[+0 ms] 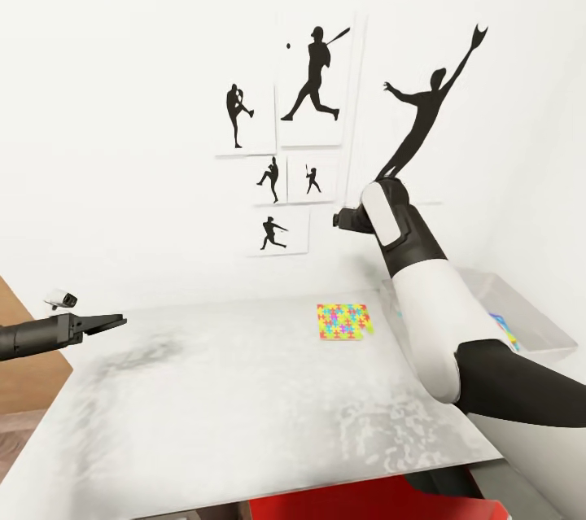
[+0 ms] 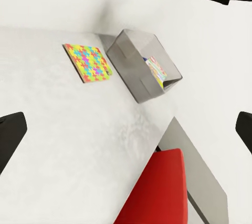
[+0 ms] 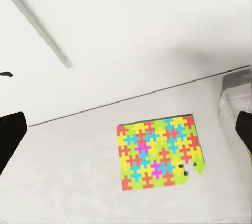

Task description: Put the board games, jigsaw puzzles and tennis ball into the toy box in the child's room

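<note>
We see one jigsaw puzzle (image 1: 343, 321) lying flat on the glossy white-grey table (image 1: 244, 406), toward the far edge near the white wall. It is a thin rectangle of small interlocking pieces in yellow, red-orange, blue, green and pink; in the right wrist view the puzzle (image 3: 160, 152) has a small gap at one corner where a piece or two is missing. Its longer sides run roughly along the far edge of the table, left to right in the head view.

Just to the right of it stands the toy box (image 1: 537, 321), a shallow light grey tray with sloping walls. In the left wrist view we see the box (image 2: 137, 58) holding something flat with bright print, leaning against its inner wall; we cannot tell what it is.

Our right arm (image 1: 423, 292) rises over the table between the puzzle and the box. In its wrist view its fingers (image 3: 10, 134) stand wide apart, with the puzzle on the table beyond them. The left gripper (image 1: 104, 323) hovers over the left end of the table, well apart from the puzzle, its fingers (image 2: 9, 132) also spread wide and holding nothing.

Black athlete posters (image 1: 285, 137) hang on the wall, and a red chair (image 2: 157, 192) sits at the near side of the table.
</note>
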{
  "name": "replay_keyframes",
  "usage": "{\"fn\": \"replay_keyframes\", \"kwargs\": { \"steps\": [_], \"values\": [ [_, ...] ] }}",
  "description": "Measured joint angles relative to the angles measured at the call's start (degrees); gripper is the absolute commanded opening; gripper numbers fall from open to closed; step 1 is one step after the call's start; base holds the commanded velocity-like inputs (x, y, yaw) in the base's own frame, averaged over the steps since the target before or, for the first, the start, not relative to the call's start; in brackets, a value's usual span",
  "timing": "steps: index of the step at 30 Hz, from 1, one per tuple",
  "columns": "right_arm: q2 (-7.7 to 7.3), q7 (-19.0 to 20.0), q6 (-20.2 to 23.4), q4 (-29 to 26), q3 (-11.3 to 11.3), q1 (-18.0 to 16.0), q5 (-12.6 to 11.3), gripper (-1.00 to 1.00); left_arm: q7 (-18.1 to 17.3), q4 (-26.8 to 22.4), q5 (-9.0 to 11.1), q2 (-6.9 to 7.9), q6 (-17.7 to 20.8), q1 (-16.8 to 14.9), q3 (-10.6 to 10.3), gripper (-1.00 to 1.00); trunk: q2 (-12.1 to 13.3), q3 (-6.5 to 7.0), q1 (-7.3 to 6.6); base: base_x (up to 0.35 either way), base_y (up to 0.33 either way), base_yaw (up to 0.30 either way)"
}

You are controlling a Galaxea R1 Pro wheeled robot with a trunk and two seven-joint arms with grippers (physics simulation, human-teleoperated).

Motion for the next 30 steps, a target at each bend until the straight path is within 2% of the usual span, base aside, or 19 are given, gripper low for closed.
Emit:
{"fn": "replay_keyframes", "kwargs": {
  "steps": [6,18,21,26,30],
  "values": [
    [-0.01,-0.07,-0.29,6.33,-0.20,0.00,-0.05,1.00,0.00,0.00,0.00,0.00,-0.04,0.00,0.00,1.00,0.00,-0.52,0.00,0.000,0.000,0.000],
    [-0.01,0.03,-0.65,8.95,-0.54,-0.01,0.00,1.00,0.00,0.00,0.05,-0.01,0.01,0.00,-0.01,1.00,0.00,-1.65,0.00,0.000,0.000,0.000],
    [-0.01,0.09,-2.20,10.46,-0.59,-0.04,0.00,1.00,0.00,0.00,0.13,-0.06,0.06,0.00,-0.06,1.00,0.00,-1.93,0.00,0.000,0.000,0.000],
    [-0.01,0.14,-6.06,16.03,-0.61,-0.01,-0.01,1.00,0.00,-0.50,0.38,-0.24,0.22,0.00,-0.10,1.00,0.00,-2.41,0.00,0.000,0.000,0.000],
    [-0.01,0.14,-6.94,17.25,-0.56,-0.01,0.04,1.00,0.00,-0.68,0.43,-0.54,0.46,0.00,-0.16,1.00,-0.01,-2.79,0.00,0.000,0.000,0.000]
  ]
}}
